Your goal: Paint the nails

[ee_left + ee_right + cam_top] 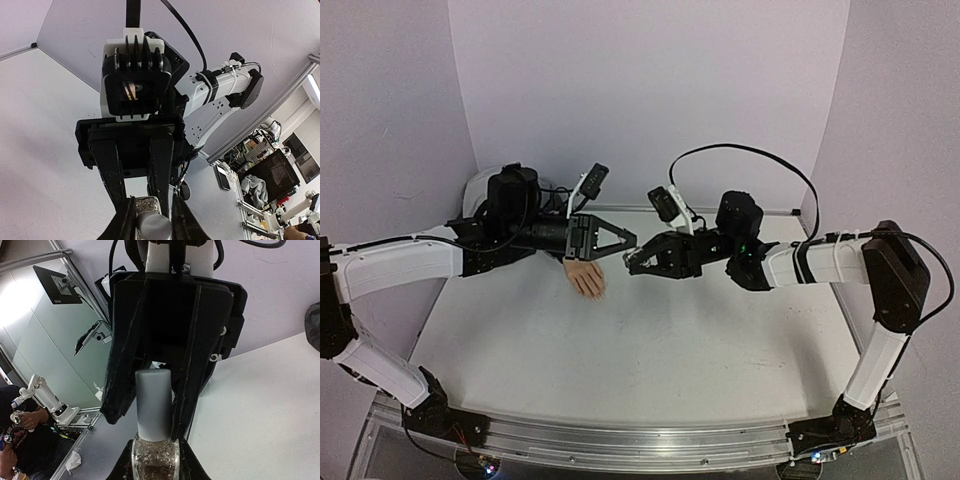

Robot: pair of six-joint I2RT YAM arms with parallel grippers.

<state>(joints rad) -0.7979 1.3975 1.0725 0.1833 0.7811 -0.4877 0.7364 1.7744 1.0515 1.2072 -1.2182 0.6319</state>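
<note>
Above the mannequin hand (586, 277), the right gripper (630, 262) clamps the polish bottle (155, 460) as the left gripper (628, 240) pinches its cap (152, 225), which likely needs a straight, steady twist.

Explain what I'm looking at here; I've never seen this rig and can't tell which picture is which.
Two robot arms are bolted at the near edge of a white table. The wide picture is taken from above and behind them. The other two come from cameras on each wrist, looking along that arm's own fingers. On the table lies a pale peach mannequin hand, whose nails are to be painted. Above it the two grippers meet. The right gripper holds a small clear bottle of glittery polish. The left gripper has its fingers clamped on either side of the bottle's pale grey cylindrical cap.
</note>
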